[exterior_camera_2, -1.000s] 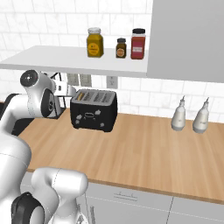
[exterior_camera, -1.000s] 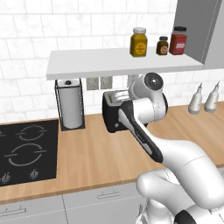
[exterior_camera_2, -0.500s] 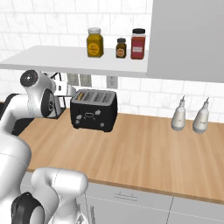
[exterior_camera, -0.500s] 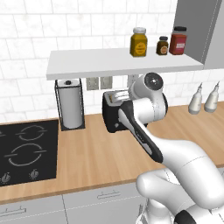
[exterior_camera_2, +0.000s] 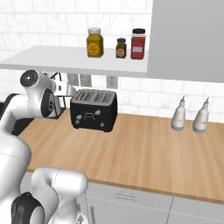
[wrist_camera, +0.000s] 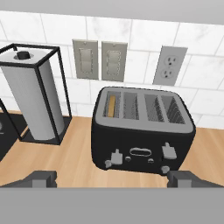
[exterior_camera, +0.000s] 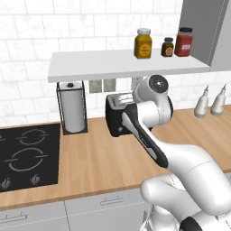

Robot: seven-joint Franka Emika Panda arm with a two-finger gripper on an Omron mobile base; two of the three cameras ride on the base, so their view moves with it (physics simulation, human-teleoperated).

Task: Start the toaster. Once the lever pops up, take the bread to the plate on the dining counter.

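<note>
On the wood counter [wrist_camera: 78,162] the toaster [wrist_camera: 142,135] stands at twelve o'clock from the gripper [wrist_camera: 111,178], whose jaws gape wide, empty; the bread [wrist_camera: 112,106] apparently sits in the leftmost slot.

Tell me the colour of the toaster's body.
Black, with pale grey levers; the toaster shows best in the hand view.

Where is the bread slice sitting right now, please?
In the hand view, the bread stands in the leftmost slot of the toaster, the slot nearest the paper towel holder, on the wood counter below the wall switches.
</note>
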